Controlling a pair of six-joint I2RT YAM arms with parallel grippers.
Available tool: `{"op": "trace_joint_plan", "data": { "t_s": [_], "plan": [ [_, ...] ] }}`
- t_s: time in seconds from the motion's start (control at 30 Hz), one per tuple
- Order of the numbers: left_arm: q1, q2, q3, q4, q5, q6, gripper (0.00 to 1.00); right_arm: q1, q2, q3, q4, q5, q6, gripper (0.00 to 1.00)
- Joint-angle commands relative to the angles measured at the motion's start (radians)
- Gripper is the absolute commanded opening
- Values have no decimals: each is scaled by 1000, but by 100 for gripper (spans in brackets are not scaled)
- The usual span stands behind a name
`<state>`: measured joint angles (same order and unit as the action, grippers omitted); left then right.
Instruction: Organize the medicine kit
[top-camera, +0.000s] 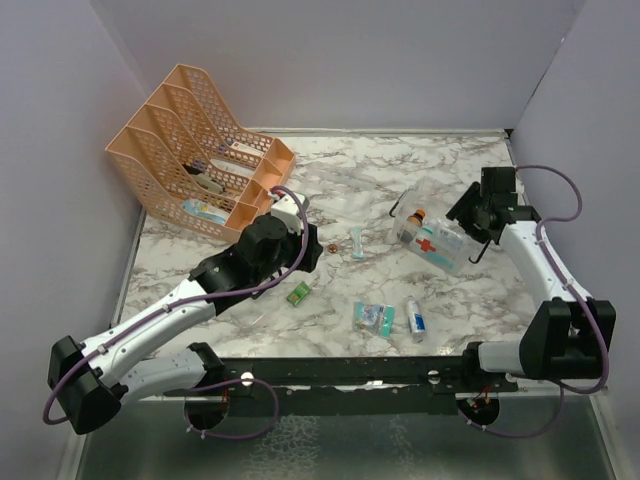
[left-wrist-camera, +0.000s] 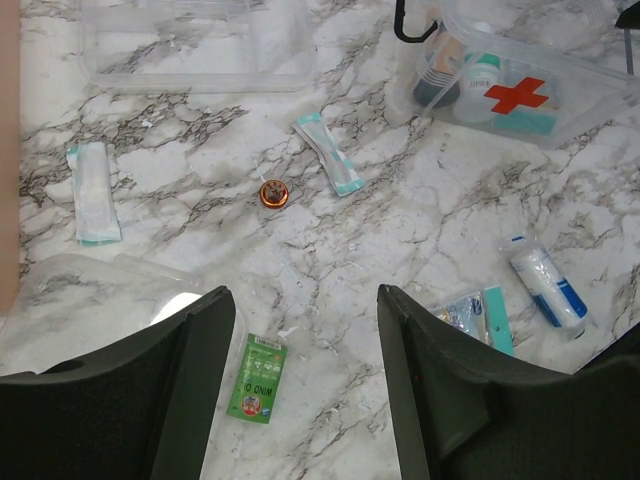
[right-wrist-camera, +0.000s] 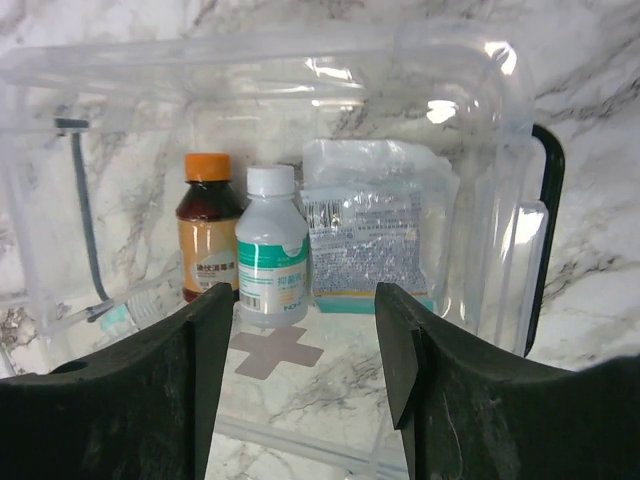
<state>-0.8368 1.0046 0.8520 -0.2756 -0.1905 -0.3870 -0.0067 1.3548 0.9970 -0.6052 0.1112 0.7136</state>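
Note:
The medicine kit (top-camera: 435, 240) is a clear box with a red cross, lying open at the right of the marble table. Inside it in the right wrist view are a brown bottle with an orange cap (right-wrist-camera: 208, 235), a white bottle (right-wrist-camera: 272, 250) and a flat sachet (right-wrist-camera: 375, 230). My right gripper (right-wrist-camera: 303, 295) hangs open just over the kit's near wall (right-wrist-camera: 480, 120), nothing between its fingers. My left gripper (left-wrist-camera: 305, 295) is open above the table. A green sachet (left-wrist-camera: 257, 378) lies by its left finger.
Loose on the table are a small orange tin (left-wrist-camera: 273, 193), two teal-edged packets (left-wrist-camera: 329, 152), a bandage roll (left-wrist-camera: 546, 283) and a bunch of packets (left-wrist-camera: 475, 315). A clear tray (left-wrist-camera: 195, 45) lies beyond them. A peach mesh rack (top-camera: 195, 150) stands at the back left.

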Motion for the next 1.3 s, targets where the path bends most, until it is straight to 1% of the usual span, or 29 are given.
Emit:
{"op": "trace_joint_plan", "data": {
  "t_s": [0.0,0.07,0.17,0.27,0.47,0.57,0.67,0.77,0.87,0.9,1.03,1.1,1.17,1.27],
  "plan": [
    [4,13,-3,31,24,-5,63,-4,-69,62,-32,83,-102,60],
    [4,17,-2,34,28,-8,63,-3,-87,70,-26,53,-148,59],
    [4,28,-4,41,41,-16,65,2,-129,78,-15,-39,-216,59],
    [4,56,-3,48,84,-23,72,20,-179,77,-6,-161,-261,59],
    [4,150,-10,64,203,-58,83,72,-311,37,28,-338,-288,59],
    [3,198,-35,99,271,-106,83,94,-365,2,61,-451,-290,60],
    [0,247,-79,173,338,-172,81,138,-403,-51,112,-497,-233,60],
    [-15,298,-125,255,403,-230,74,235,-399,-82,126,-447,-194,60],
    [-44,347,-137,294,402,-253,66,337,-380,-112,133,-391,-170,59],
    [-51,361,-137,297,392,-256,64,374,-375,-122,135,-366,-159,58],
    [-56,406,-98,208,269,-249,58,586,-357,-161,118,-191,-70,57],
    [-54,404,-83,184,218,-236,57,678,-341,-185,97,-97,-32,58],
    [-54,384,-87,181,165,-236,56,719,-303,-206,63,-45,-20,59],
    [-54,356,-102,185,125,-245,56,733,-244,-237,36,-28,-39,60]
  ]
}}
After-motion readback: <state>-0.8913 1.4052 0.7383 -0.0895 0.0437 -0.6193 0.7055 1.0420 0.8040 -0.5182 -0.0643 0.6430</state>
